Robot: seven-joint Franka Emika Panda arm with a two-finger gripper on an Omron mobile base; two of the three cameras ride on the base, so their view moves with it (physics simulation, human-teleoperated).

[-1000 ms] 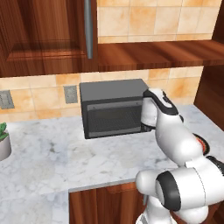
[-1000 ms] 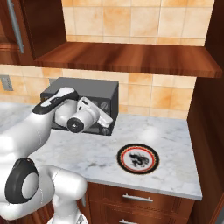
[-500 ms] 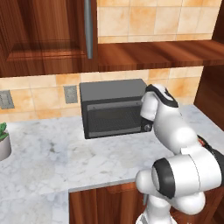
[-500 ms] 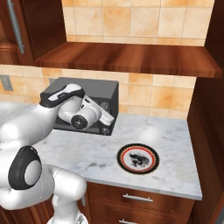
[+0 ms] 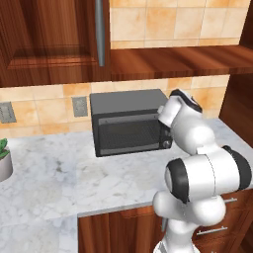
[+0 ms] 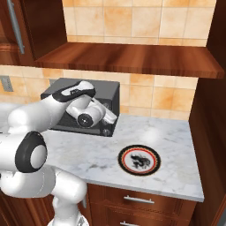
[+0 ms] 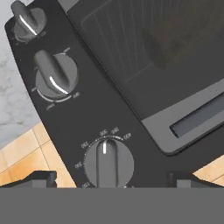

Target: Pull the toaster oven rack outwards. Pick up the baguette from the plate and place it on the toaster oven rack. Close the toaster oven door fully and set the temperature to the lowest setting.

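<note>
Tool first, in the hand view: its two dark tips sit wide apart, open, one on each side of the nearest knob, touching neither side of it. That knob's white mark points toward the numbers on its dial. Two more knobs run up the same dark panel, the farthest one at the corner. Beside them the door is shut, its bar handle along one edge, with wire lines and a dim shape behind the glass.

From the left base view, the toaster oven stands on the marble surface against the tiled wall, and the arm's hand end is pressed up to its right front edge, hiding the tool. A plant pot sits far left.

From the right base view, the plate lies bare on the surface, right of the oven and nearer, well apart from it.
</note>
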